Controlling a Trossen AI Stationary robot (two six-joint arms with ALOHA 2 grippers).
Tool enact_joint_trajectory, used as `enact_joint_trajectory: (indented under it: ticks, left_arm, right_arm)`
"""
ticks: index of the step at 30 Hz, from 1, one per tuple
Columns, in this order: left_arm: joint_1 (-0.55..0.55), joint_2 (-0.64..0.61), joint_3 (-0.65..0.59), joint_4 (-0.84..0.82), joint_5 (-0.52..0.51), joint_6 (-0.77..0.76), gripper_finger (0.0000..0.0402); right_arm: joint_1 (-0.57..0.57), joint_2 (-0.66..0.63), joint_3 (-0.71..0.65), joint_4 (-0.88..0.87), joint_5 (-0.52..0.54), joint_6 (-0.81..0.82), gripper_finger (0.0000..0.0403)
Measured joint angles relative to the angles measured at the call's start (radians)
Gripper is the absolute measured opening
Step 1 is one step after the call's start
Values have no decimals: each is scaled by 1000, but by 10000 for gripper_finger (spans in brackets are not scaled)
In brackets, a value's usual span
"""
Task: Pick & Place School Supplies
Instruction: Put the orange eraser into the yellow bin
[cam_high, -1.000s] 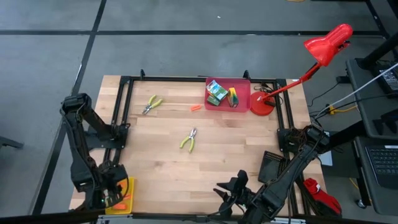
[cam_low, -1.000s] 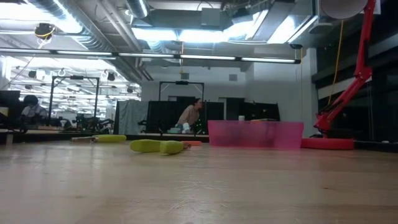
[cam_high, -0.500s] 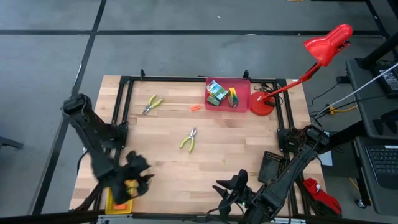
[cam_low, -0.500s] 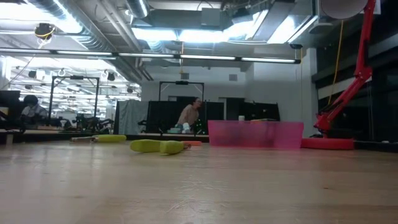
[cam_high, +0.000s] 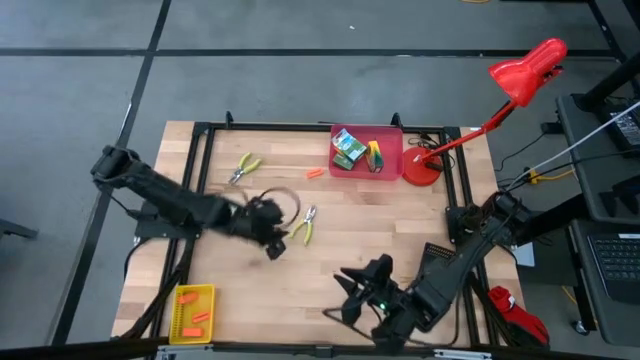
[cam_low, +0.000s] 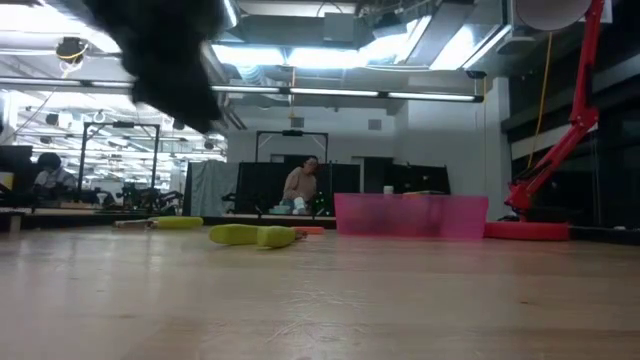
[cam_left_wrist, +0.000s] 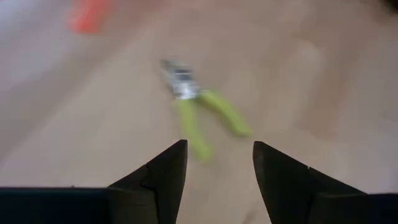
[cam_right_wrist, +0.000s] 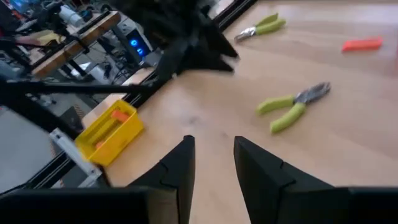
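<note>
One pair of yellow-green-handled pliers (cam_high: 303, 225) lies flat mid-table, also in the left wrist view (cam_left_wrist: 199, 112) and right wrist view (cam_right_wrist: 292, 106). My left gripper (cam_high: 279, 239) hovers open just left of it (cam_left_wrist: 219, 167), touching nothing. A second pair of pliers (cam_high: 243, 168) and an orange stick (cam_high: 315, 173) lie nearer the far edge. Crayon boxes (cam_high: 348, 148) sit inside the red bin (cam_high: 392, 150). My right gripper (cam_high: 352, 293) is open near the near edge (cam_right_wrist: 214, 163).
A yellow bin (cam_high: 193, 310) holding orange sticks stands at the near-left corner. A black bin (cam_high: 437, 265) sits by my right arm. A red desk lamp's base (cam_high: 422, 168) stands beside the red bin. A black frame (cam_high: 196, 170) borders the table.
My left arm has swung fast from over the yellow bin at the near-left corner toward the table's middle, ending beside the mid-table pliers. My right gripper has shifted a little toward the far edge. The supplies have stayed where they lay.
</note>
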Motion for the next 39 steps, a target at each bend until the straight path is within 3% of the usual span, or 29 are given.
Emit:
enact_joint_trajectory:
  ticks: [2,5,13,16,22,27,30,33,39]
  left_arm:
    - [110,-9,-53,158,182,136,175]
    - [260,-10,-100,277,347,247,171]
    - [591,-2,-84,302,473,801,184]
    - [693,4,-83,349,576,960,190]
    - [814,136,-70,485,703,996,191]
    - [810,332,34,471,673,1004,191]
    - [805,432,133,454,596,1009,193]
    - [795,508,212,411,521,1035,193]
    - [797,586,268,398,522,1052,194]
  right_arm:
    - [-26,-13,0,1,-13,-32,114]
    - [-56,-34,0,6,-34,-75,114]
    - [-85,-92,0,-22,-35,-121,114]
    - [-84,-114,0,-43,-48,-117,114]
    - [-82,-154,0,-84,-99,-118,114]
    - [-82,-178,0,-114,-114,-117,114]
    - [-82,-190,0,-144,-142,-113,114]
    - [-80,-200,0,-175,-160,-80,114]
    - [-64,-210,0,-213,-160,-19,114]
